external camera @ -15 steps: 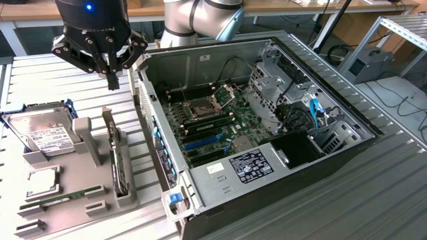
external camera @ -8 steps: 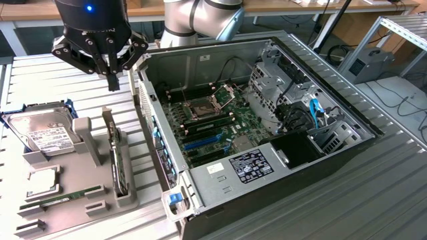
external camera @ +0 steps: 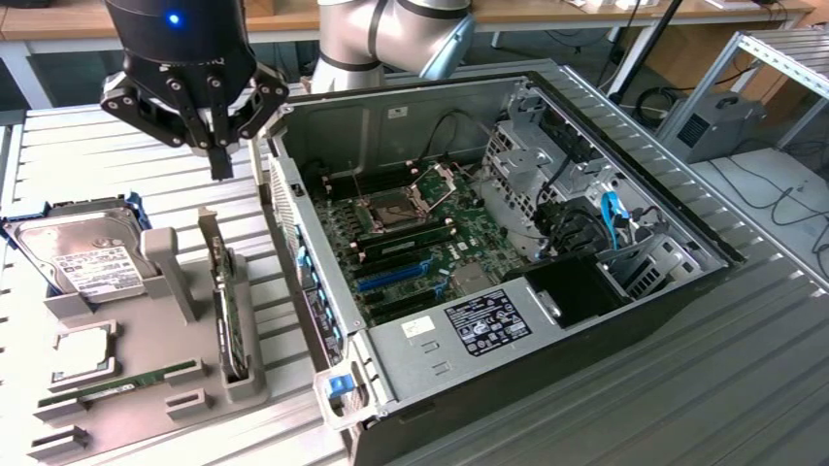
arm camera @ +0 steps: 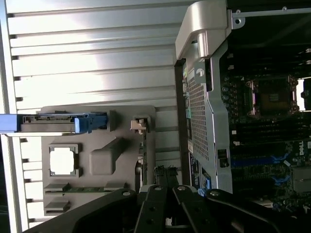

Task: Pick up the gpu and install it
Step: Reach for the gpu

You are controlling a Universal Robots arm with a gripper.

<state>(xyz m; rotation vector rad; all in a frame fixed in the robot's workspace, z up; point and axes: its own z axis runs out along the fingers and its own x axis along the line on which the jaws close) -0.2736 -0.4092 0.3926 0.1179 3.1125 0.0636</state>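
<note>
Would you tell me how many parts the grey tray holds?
4: hard drive at the far end, CPU midway, memory stick nearest, gpu on edge along the exterior view's right side.

My gripper [external camera: 220, 160] hangs above the slatted table, fingers pressed together and holding nothing, over the gpu [external camera: 229, 316] standing on edge in the gray fixture tray [external camera: 143, 393], just beside the open computer case [external camera: 388, 116].
</note>
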